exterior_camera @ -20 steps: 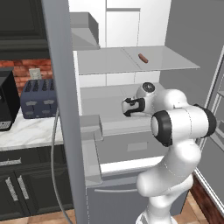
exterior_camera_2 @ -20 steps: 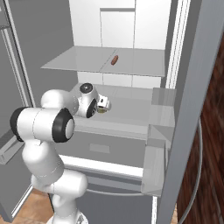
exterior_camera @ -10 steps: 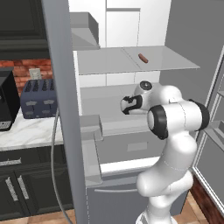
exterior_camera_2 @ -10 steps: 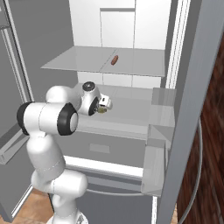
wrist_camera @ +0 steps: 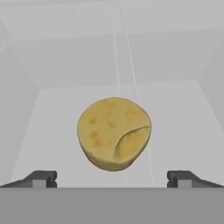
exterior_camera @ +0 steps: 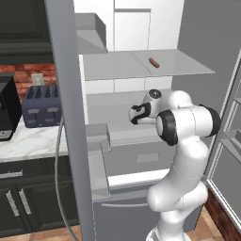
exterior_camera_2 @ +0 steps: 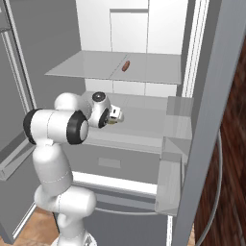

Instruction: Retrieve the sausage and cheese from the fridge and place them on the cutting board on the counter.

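The fridge (exterior_camera: 66, 94) stands open. On its upper shelf lies the sausage (exterior_camera: 153, 62) (exterior_camera_2: 126, 66), small and reddish-brown. My gripper (exterior_camera: 133, 115) (exterior_camera_2: 117, 116) reaches in over the middle shelf, one level below the sausage. In the hand view the cheese (wrist_camera: 114, 133), a yellow-tan chunk with a bite-like notch, rests on the shelf just ahead of the gripper (wrist_camera: 111, 177). The fingertips (wrist_camera: 41, 178) stand wide apart on either side of it, open, with nothing between them. A strip of the counter (exterior_camera: 28, 136) shows left of the fridge. The cutting board is out of view.
A dark blue toaster (exterior_camera: 42, 106) sits on the counter by the brick wall, with a black appliance (exterior_camera: 7, 110) to its left. Door bins (exterior_camera_2: 175, 144) jut in on the right side. The drawer front (exterior_camera: 136, 157) lies below the middle shelf.
The hand has edged slightly deeper into the fridge over the middle shelf, and the elbow has shifted a little. The jaws have stayed open.
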Controlling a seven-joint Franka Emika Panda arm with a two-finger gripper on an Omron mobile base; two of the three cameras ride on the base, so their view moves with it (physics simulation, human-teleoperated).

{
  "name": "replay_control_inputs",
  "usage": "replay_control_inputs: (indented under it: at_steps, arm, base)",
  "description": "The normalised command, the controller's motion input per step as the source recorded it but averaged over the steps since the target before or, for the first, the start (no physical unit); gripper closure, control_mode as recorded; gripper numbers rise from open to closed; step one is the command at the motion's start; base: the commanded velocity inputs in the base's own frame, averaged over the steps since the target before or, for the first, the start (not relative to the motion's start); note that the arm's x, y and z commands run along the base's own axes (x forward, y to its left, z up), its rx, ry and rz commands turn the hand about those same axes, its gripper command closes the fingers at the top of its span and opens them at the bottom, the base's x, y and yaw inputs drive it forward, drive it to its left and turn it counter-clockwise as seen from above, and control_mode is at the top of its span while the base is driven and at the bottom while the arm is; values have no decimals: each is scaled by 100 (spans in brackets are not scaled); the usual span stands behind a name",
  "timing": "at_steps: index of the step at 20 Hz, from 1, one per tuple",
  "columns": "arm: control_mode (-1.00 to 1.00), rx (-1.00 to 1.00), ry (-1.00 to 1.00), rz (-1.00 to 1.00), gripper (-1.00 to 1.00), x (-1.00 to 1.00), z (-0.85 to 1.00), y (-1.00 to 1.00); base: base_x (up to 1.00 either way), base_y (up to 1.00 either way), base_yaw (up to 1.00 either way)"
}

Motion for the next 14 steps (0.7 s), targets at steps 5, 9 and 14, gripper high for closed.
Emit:
replay_control_inputs:
  at_steps: [5, 9, 14]
  arm:
    - [-100, 0, 0, 0, -100, 20, 0, 0]
    - [-100, 0, 1, 0, -100, 27, 0, 0]
    - [-100, 0, 4, 0, -100, 28, -7, 0]
  base:
    - [0, 0, 0]
    - [0, 0, 0]
    - [0, 0, 0]
